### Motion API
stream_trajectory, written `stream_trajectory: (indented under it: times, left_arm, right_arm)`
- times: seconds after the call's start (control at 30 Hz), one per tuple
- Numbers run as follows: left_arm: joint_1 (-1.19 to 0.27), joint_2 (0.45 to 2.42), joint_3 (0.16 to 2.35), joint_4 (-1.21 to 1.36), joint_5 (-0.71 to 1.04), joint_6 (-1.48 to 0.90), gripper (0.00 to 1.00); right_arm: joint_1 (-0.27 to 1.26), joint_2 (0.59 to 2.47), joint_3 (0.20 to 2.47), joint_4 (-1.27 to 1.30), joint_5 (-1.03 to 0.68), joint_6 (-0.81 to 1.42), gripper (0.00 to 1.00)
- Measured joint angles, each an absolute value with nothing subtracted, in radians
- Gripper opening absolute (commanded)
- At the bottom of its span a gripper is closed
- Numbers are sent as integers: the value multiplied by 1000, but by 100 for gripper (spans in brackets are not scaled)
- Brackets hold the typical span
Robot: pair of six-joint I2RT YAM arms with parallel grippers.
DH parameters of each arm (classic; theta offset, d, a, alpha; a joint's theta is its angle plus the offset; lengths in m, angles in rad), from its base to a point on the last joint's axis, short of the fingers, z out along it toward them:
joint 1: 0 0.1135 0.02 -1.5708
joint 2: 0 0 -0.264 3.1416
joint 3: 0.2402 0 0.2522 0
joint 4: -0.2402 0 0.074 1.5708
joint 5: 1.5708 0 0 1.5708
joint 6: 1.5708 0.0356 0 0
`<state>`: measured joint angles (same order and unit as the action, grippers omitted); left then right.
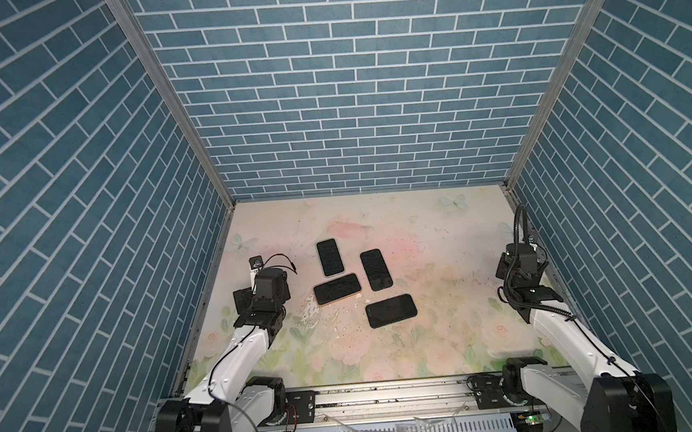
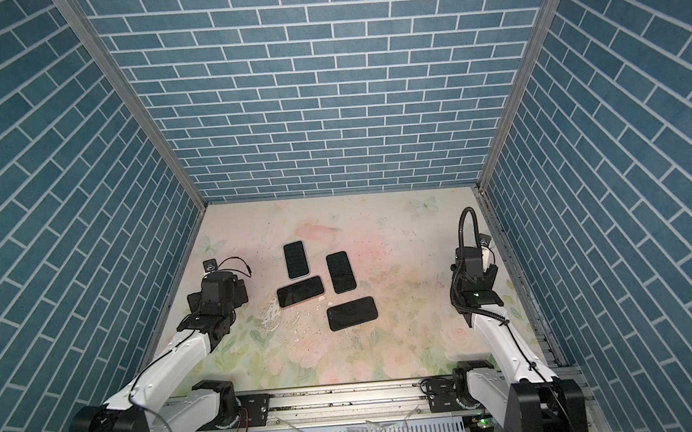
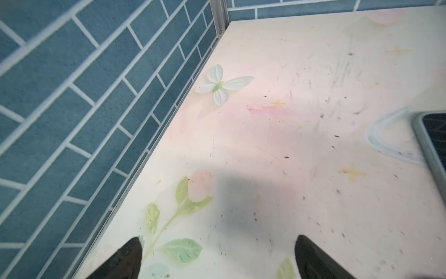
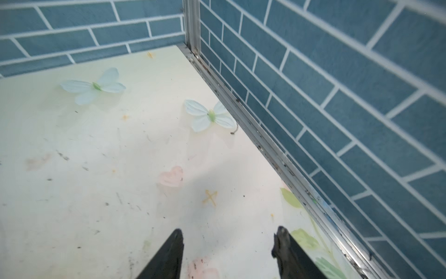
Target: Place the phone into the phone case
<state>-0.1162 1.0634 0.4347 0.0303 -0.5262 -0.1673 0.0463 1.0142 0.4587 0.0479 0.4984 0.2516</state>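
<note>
Several dark phones lie flat, screen up, mid-table in both top views. One [image 1: 330, 257] is farthest, one [image 1: 376, 269] is to its right, and one [image 1: 392, 310] is nearest. A fourth phone [image 1: 337, 289] shows an orange rim. I cannot pick out an empty phone case among them. My left gripper [image 3: 218, 239] is open over bare table by the left wall, with nothing between its fingers. A corner of a grey-rimmed phone [image 3: 432, 137] shows in the left wrist view. My right gripper [image 4: 229, 229] is open and empty by the right wall, far from the phones.
Blue brick-pattern walls [image 1: 88, 243] close in the floral table [image 1: 449, 343] on three sides, with metal rails along their feet. My left arm [image 1: 264, 291] and right arm [image 1: 522, 263] stand at the table's sides. A rail [image 1: 390, 393] runs along the front edge.
</note>
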Motion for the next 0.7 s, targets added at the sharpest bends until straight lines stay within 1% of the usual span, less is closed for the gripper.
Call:
stream_trajectory:
  times: [0.13, 0.23, 0.4, 0.47, 0.5, 0.53, 0.63, 0.67, 0.7]
  left_arm:
    - [-96, 1194, 376, 320, -500, -127, 99]
    - [-86, 1316, 377, 462, -449, -86, 99]
    - [-76, 1480, 378, 714, -321, -6, 100]
    - [-73, 1522, 376, 763, -272, 18, 99]
    - [-73, 1529, 374, 778, -258, 26, 99]
    - [-71, 1530, 375, 790, -236, 34, 100]
    - [-59, 1529, 376, 820, -189, 42, 100]
    - [-56, 1529, 376, 826, -179, 43, 100]
    - [-54, 1529, 376, 831, -173, 43, 99]
  right_arm:
    - [10, 1086, 335, 297, 434, 219, 61]
    - [-5, 1190, 283, 477, 387, 201, 62]
    - [-43, 1325, 292, 664, 267, 177, 63]
    - [-56, 1395, 316, 731, 201, 167, 63]
    - [-60, 1431, 327, 762, 173, 160, 67]
    - [-63, 1474, 337, 802, 143, 152, 76]
    - [-67, 1536, 356, 828, 84, 127, 91]
    - [-67, 1540, 358, 831, 65, 121, 98]
    - [-67, 1540, 359, 834, 52, 118, 98]
